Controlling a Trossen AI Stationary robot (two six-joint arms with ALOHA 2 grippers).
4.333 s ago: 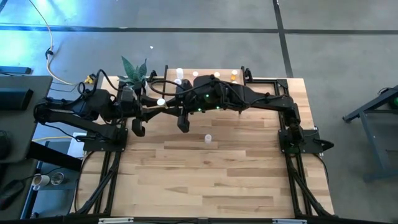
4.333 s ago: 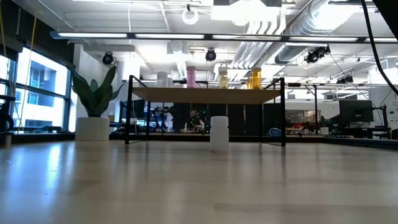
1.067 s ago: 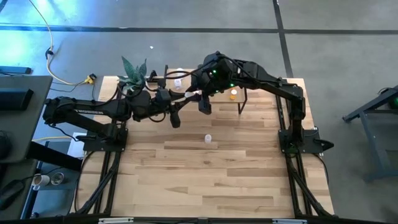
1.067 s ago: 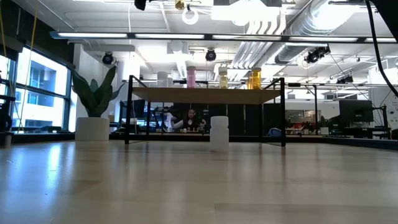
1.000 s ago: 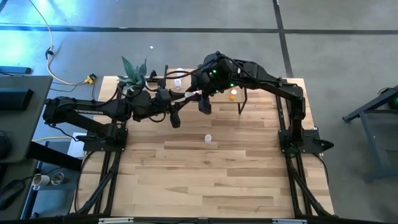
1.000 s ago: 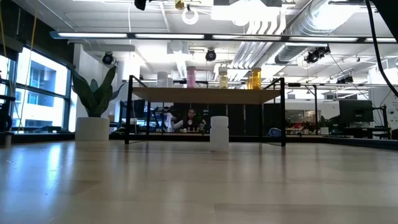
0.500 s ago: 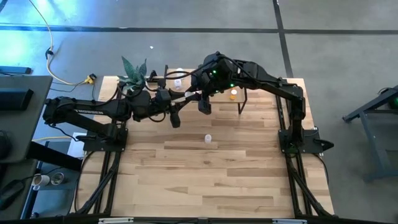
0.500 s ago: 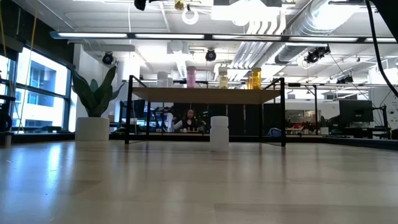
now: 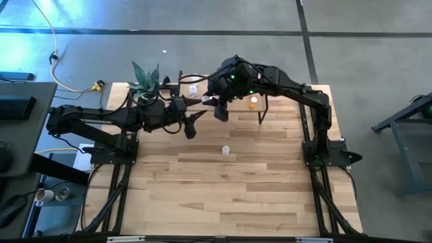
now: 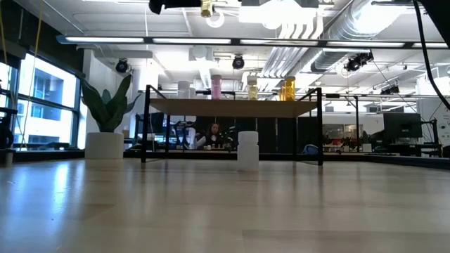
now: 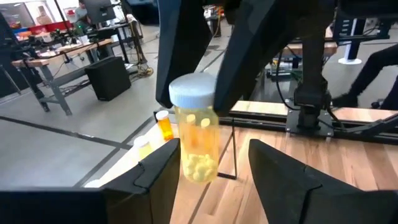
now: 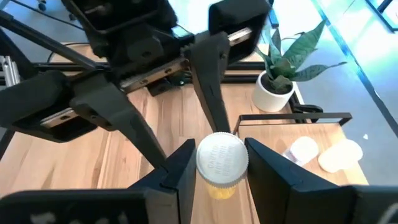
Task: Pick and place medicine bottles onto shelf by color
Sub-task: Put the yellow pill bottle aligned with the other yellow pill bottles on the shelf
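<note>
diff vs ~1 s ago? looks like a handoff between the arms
The left claw has spread off the pale yellow bottle, which the right claw now grips alone by its white cap, above the table in front of the shelf. Neither arm shifted noticeably. Unchanged: the white bottle standing on the table, the bottles on the shelf, the plant.

An open-plan robotics laboratory or workshop: exposed ceiling ducts [image 10: 330,35] and strip lights, concrete floor [image 9: 202,47], metal workbenches [image 11: 46,68], monitors [image 10: 401,126], tall windows [image 10: 42,102], and a butcher-block table [image 9: 229,196] carrying two arms.
</note>
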